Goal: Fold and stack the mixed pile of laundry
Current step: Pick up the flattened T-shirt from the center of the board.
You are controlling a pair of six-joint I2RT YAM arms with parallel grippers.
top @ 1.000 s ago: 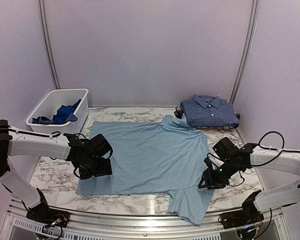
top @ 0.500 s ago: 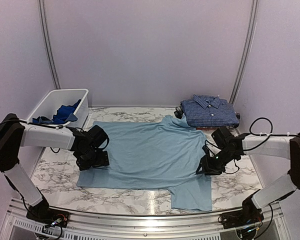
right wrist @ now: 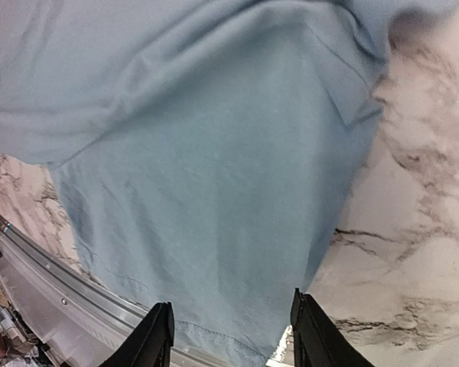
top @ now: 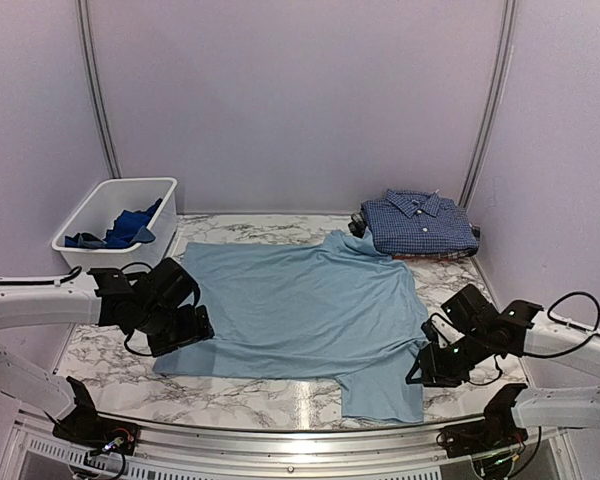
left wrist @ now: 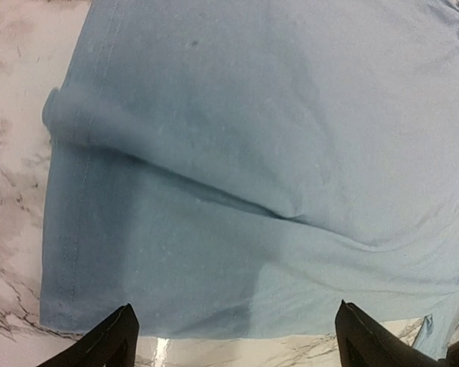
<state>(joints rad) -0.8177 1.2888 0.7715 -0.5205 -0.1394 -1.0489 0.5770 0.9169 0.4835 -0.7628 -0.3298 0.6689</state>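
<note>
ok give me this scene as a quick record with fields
spread garment: light blue T-shirt, flat on the marble table
folded: navy check shirt, far right corner
bin: white bin far left, royal blue garment inside
left claw: open, at the T-shirt's left edge, holding nothing
right claw: open, over the near sleeve, holding nothing

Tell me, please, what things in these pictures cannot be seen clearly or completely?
- Top view: the navy check shirt covers the piece under it; only a thin edge shows.
- Top view: the wall of the white bin hides the lower part of the royal blue garment.
- Wrist views: the frame edges cut off the light blue T-shirt; the left gripper and right gripper show only fingertips.
</note>
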